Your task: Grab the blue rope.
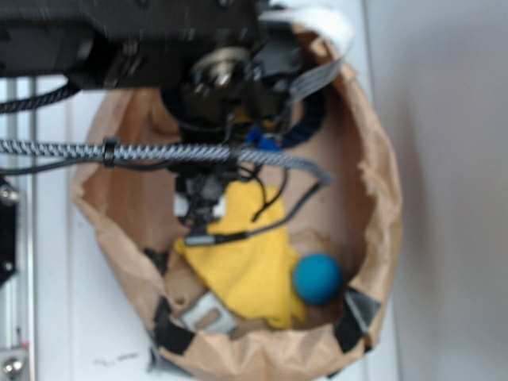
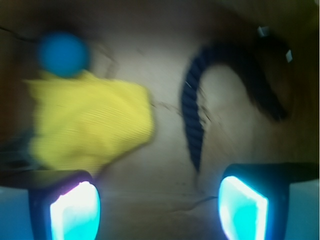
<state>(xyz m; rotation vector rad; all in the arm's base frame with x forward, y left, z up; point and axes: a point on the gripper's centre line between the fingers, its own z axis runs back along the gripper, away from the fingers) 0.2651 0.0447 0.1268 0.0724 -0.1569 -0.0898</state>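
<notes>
You are looking down past a gripper (image 2: 159, 205) that is standing wide open, its two glowing cyan-lit fingers (image 2: 75, 210) sitting far apart at the bottom corners of the wrist view, and nothing is lying between them or touching them. The thick, dark navy twisted-strand rope (image 2: 192, 107) is lying on the brown paper floor (image 2: 165, 160) of the crumpled brown paper bag (image 1: 381, 198), bending in an arch, with its near end pointing down toward the gap between the fingers, closer to the right one. A crumpled yellow cloth (image 2: 87, 125) is resting to the rope's left, apart from it, and a small teal-blue ball (image 2: 63, 54) is sitting at the cloth's far edge. In the exterior view, the black robot arm (image 1: 159, 40) and its black-and-white braided cable (image 1: 143, 151) are hiding most of the rope.
</notes>
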